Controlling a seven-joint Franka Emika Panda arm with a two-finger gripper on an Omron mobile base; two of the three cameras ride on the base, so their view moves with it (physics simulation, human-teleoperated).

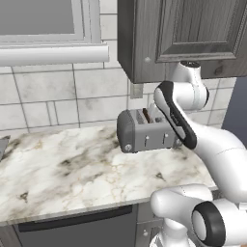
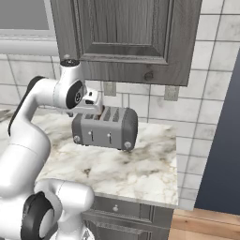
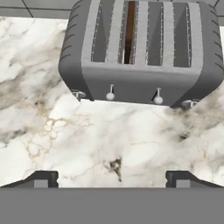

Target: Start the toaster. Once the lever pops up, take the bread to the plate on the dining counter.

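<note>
Gripper: in the hand view the gripper (image 3: 112,177) stands wide, its two dark finger tips (image 3: 43,178) far apart at 7 and 5 o'clock, with nothing between them; it hangs above the bare marble, in front of the toaster.
Worktop: white marble worktop (image 3: 109,140) with grey and brown veins lies under the gripper; in the left base view the worktop (image 1: 72,169) reaches from 9 o'clock to the centre.
Toaster: grey toaster (image 3: 140,52) stands at 12 o'clock in the hand view, four slots on top, two small levers (image 3: 110,94) on the front face toward the gripper. In the left base view the toaster (image 1: 144,130) is just right of centre, near the wall; in the right base view the toaster (image 2: 105,127) is at the centre.
Bread: dark-brown bread (image 3: 129,33) sits upright in the second slot from the left in the hand view.
Wall: pale tiles (image 1: 58,91) behind the toaster, with a dark grey cabinet (image 2: 126,37) above it at 12 o'clock.
</note>
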